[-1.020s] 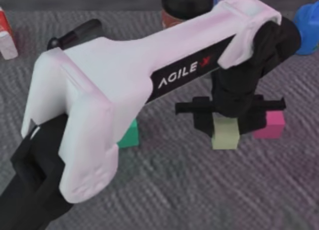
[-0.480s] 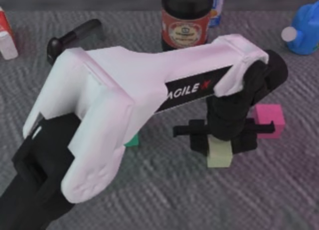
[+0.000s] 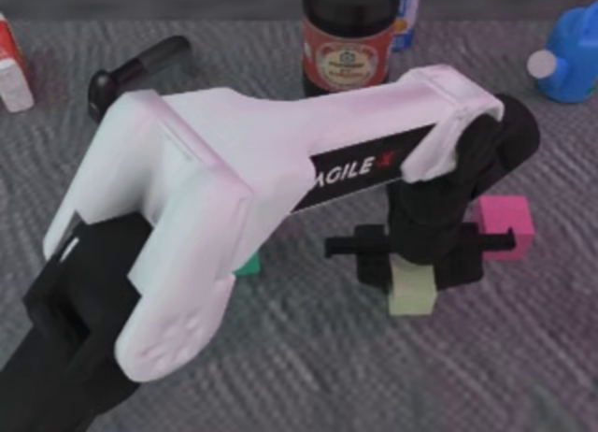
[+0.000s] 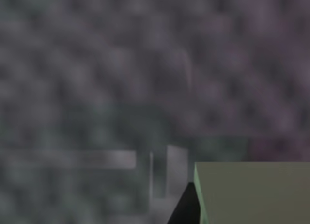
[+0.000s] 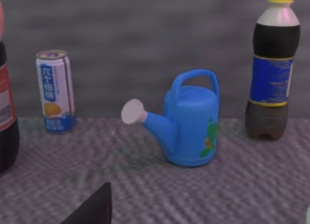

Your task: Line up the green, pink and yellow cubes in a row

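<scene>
Pale yellow cube (image 3: 412, 290) sits clamped in our left tool (image 3: 411, 264), low over the grey tabletop (image 3: 374, 376); whether it touches down we can't tell. Taking the yellow cube as landmark: pink cube (image 3: 509, 224) lies near it toward the blue watering can (image 3: 570, 53), apart, not touching; green cube (image 3: 248, 262) lies on the opp. side, mostly hidden under our arm. We judge these cubes light, stiff, matte, so not slippery; best hold is across two opp. flat faces, mid-height, w/ modest squeeze. Right tool is just barely in view.
</scene>
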